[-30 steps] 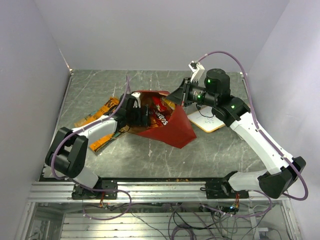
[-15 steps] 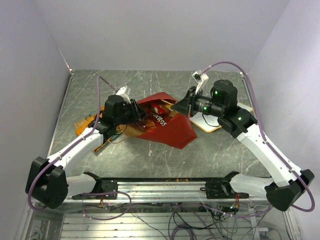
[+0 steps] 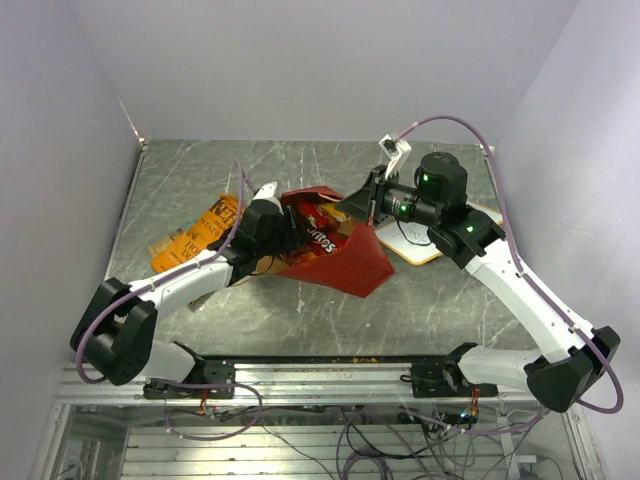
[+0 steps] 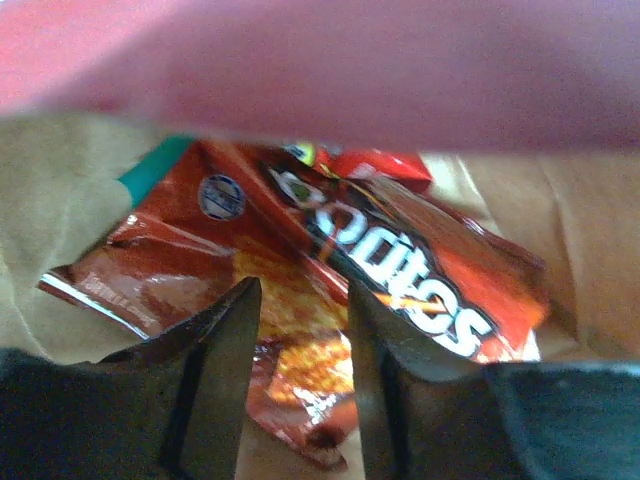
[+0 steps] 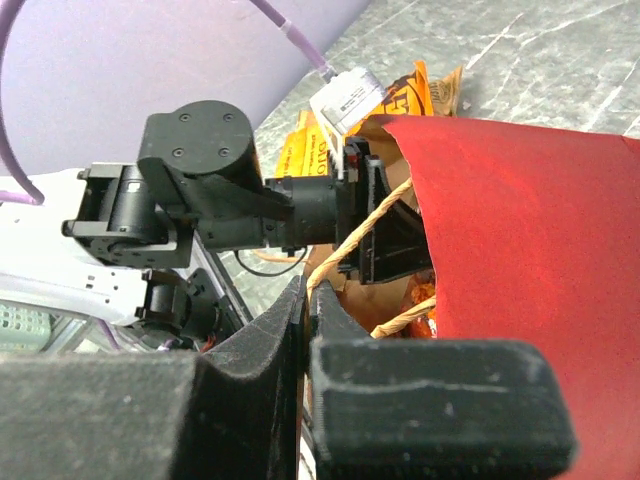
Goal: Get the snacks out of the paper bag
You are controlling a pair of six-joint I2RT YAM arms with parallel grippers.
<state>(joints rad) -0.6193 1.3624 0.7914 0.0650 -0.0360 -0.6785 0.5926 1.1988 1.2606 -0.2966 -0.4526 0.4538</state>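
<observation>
The red paper bag (image 3: 345, 262) lies on its side mid-table, mouth to the left. My right gripper (image 3: 357, 207) is shut on the bag's twisted brown handle (image 5: 372, 212) and holds the upper wall (image 5: 530, 230) up. My left gripper (image 3: 287, 232) is inside the mouth, open, with its fingers (image 4: 225, 340) either side of a crinkly red-orange packet (image 4: 290, 360). The red Doritos bag (image 4: 425, 285) lies just beyond, and a teal packet edge (image 4: 155, 170) shows at the back left. The Doritos bag also shows from above (image 3: 318, 232).
Orange chip bags (image 3: 195, 232) lie on the table left of the bag, beside my left arm; they show in the right wrist view (image 5: 310, 150) too. A flat white wood-framed board (image 3: 425, 243) lies right of the bag, under my right arm.
My left arm lifted and drew back to the left, then pushed its gripper back into the bag mouth. My right gripper kept hold of the handle, shifting slightly.
</observation>
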